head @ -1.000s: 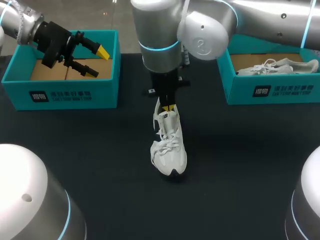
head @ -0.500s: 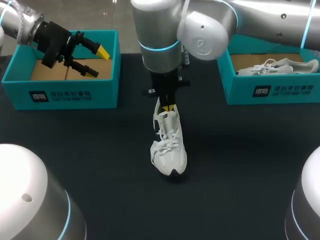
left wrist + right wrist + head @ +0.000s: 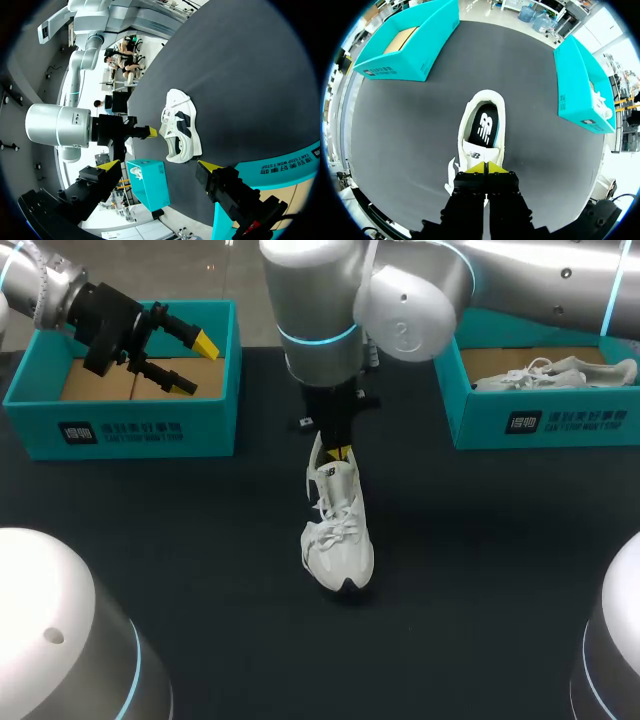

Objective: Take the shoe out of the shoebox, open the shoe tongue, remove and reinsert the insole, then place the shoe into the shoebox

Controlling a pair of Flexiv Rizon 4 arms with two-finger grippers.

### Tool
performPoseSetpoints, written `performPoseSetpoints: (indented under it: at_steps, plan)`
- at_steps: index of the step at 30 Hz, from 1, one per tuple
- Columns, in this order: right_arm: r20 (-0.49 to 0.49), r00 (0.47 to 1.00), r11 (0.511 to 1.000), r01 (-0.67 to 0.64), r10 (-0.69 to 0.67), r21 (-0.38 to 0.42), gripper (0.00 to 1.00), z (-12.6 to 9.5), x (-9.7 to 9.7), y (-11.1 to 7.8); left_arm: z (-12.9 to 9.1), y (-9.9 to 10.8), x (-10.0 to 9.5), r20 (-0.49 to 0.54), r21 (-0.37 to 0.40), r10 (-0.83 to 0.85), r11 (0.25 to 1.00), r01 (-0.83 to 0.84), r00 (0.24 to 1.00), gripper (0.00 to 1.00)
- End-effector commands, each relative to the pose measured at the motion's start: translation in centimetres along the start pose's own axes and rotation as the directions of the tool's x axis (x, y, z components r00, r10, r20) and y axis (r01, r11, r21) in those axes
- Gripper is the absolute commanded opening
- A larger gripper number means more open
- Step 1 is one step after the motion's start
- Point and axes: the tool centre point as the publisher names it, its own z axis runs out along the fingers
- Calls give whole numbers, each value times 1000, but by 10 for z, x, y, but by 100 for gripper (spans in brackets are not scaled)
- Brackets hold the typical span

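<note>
While it stood on its sole in the middle of the dark table, toe towards the robot, the white shoe was out of either box. Its laces lay loose over the front, and its dark insole sat flat inside the opening. The right gripper, on an arm that came in from the right and pointed straight down, hung over the shoe's tongue. Its yellow tips were pressed together at the tongue's upper edge (whether any of the tongue was pinched between them could not be made out). Farther back on the right, a teal shoebox held a second white shoe. Farther back on the left, well apart from the shoe on the table, the left gripper hovered above the other teal shoebox. Its fingers were spread wide with nothing between them, over a brown cardboard floor.
</note>
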Motion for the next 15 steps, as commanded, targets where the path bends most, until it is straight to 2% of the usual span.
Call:
performPoseSetpoints:
  at_steps: [1,3,4,9,15]
  plan:
    - [22,975,972,222,-221,-71,0,-4,-2,18,-1,0,0,-3,1,0,1000,0,1000,100]
    - [44,956,953,293,-290,-80,0,-6,-5,26,-1,0,0,-3,1,0,1000,0,1000,100]
    - [43,931,927,364,-361,-95,0,-8,-6,31,-1,0,0,-3,1,0,1000,0,1000,100]
    - [107,836,832,547,-538,-94,0,-14,-12,42,-1,0,0,-3,1,0,1000,0,1000,100]
    - [187,659,660,748,-729,-65,0,-17,-16,46,-1,0,0,-3,1,0,1000,0,1000,100]
